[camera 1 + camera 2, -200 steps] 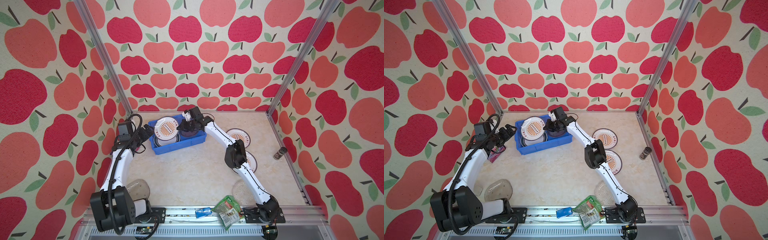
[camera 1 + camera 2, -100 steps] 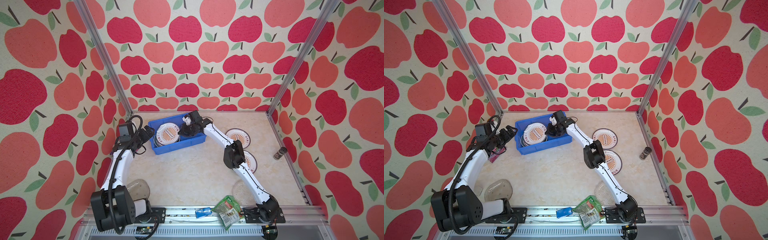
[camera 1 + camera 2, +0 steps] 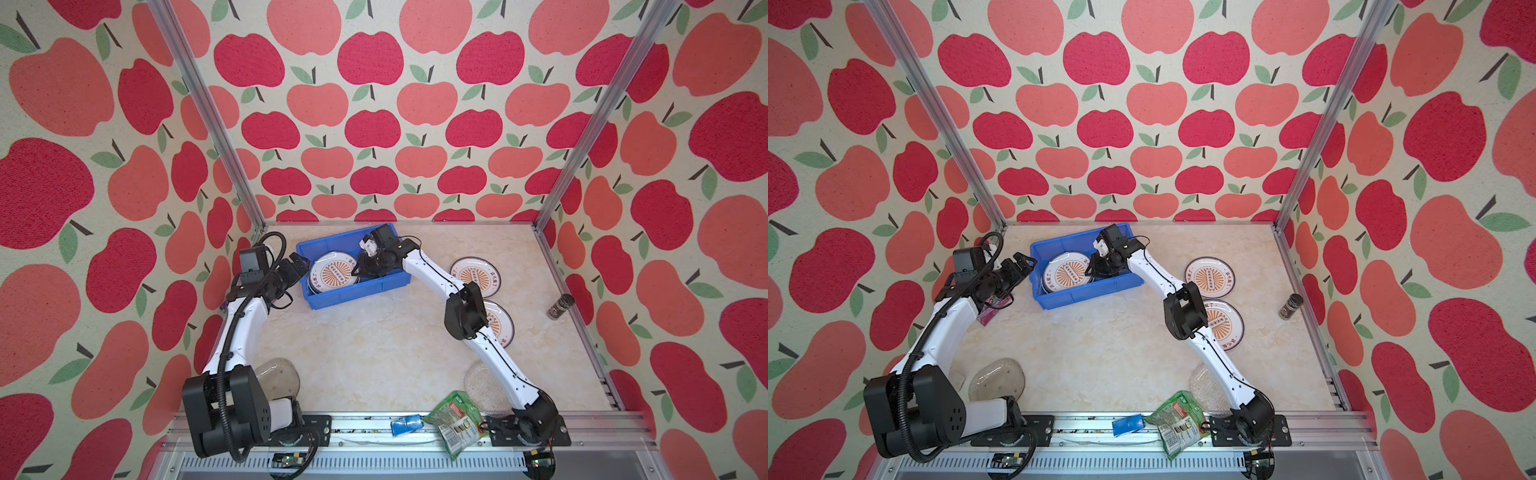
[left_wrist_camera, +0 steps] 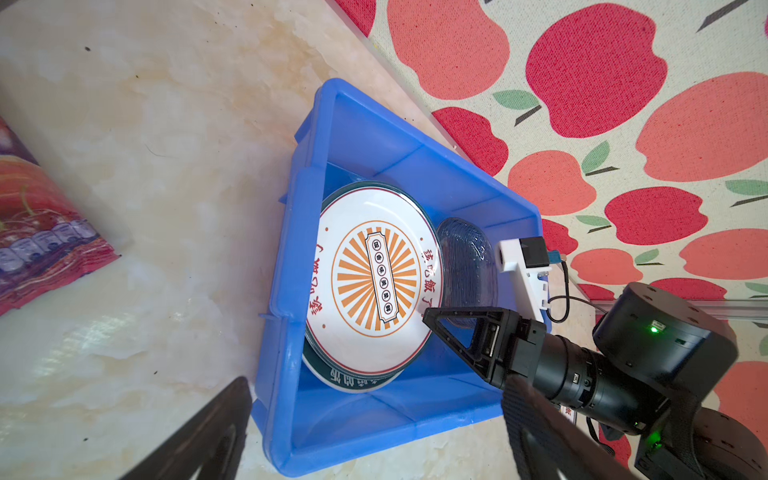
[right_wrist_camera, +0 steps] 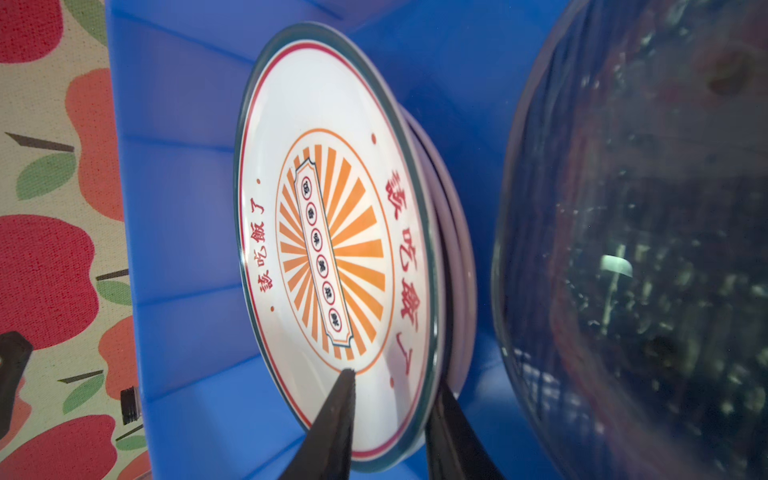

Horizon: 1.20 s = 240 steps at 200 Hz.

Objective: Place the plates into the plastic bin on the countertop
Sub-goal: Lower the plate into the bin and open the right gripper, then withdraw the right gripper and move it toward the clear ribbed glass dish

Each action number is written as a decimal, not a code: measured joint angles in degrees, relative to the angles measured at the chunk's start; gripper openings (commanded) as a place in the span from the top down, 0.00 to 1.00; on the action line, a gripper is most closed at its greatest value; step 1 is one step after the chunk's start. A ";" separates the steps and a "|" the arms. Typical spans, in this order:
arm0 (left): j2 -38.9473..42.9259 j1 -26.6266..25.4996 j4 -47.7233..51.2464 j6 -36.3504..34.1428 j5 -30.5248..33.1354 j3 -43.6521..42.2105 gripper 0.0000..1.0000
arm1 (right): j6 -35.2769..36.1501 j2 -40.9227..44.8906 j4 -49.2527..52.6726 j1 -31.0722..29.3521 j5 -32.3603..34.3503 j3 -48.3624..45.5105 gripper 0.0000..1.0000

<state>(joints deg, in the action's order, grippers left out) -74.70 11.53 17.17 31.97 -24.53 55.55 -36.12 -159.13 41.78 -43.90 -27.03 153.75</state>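
The right wrist view shows the right gripper [image 5: 395,380] from close by. Its black jaws stand narrowly apart astride the rim of the glossy sunburst plate [image 5: 332,249], one finger over the printed face and one behind the edge. Whether they pinch it cannot be told. That plate is inside the blue plastic bin [image 5: 187,249].

The left wrist view adds what lies beneath: a white dark-banded plate [image 4: 347,380] peeking out, offset. A ribbed clear glass plate [image 4: 467,270] sits beside the stack, at the end where the right arm enters. This view also catches a purple candy packet [image 4: 41,241] on the marbled tabletop [image 4: 145,145]. The left gripper [image 4: 376,386] is spread wide and empty, just outside the bin's short wall.

Both top views show the bin near the back left corner and a broad bare middle. At the right lie a second sunburst plate [image 3: 476,274] and a third sunburst plate [image 3: 500,328], the latter partly under the right arm's elbow. A left glass plate [image 3: 278,378] and a right glass plate [image 3: 478,384] sit by the arm bases. A green snack bag [image 3: 455,417] overhangs the front rail, and a small dark jar [image 3: 560,306] stands against the right rail.
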 measured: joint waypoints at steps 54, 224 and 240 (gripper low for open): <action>0.00 0.00 0.13 -0.85 -0.02 0.02 0.02 | 4.79 4.07 3.91 -0.35 3.02 -1.05 0.47; 23.41 -1.14 15.26 -3.04 1.55 -2.47 0.03 | 17.73 24.98 9.73 -7.98 0.46 -18.78 0.49; 26.32 -0.55 15.91 -3.04 0.83 -4.11 0.03 | 17.66 26.45 7.87 -11.63 -0.50 -23.65 0.48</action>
<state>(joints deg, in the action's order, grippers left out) -48.38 10.98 33.08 28.93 -23.70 51.44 -18.46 -132.68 49.65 -55.53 -27.53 130.10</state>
